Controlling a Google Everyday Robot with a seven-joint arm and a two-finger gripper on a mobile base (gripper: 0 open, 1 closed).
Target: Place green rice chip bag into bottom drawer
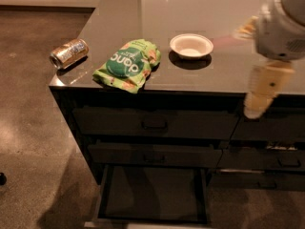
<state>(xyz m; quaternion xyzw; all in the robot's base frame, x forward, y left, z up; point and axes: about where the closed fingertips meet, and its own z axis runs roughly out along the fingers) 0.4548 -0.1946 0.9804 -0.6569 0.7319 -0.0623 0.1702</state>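
Observation:
The green rice chip bag (127, 65) lies flat on the dark counter top near its front edge, logo up. The bottom drawer (152, 194) is pulled open below it, with a bare dark floor and a pale front edge. My gripper (255, 109) hangs at the right, pointing down in front of the counter's front edge, well to the right of the bag and above the drawer level. It holds nothing that I can see.
A shiny gold-silver can (69, 53) lies on its side at the counter's left corner. A white bowl (191, 45) stands right of the bag. Two shut drawers (152, 124) with bar handles sit above the open one. Brown floor lies to the left.

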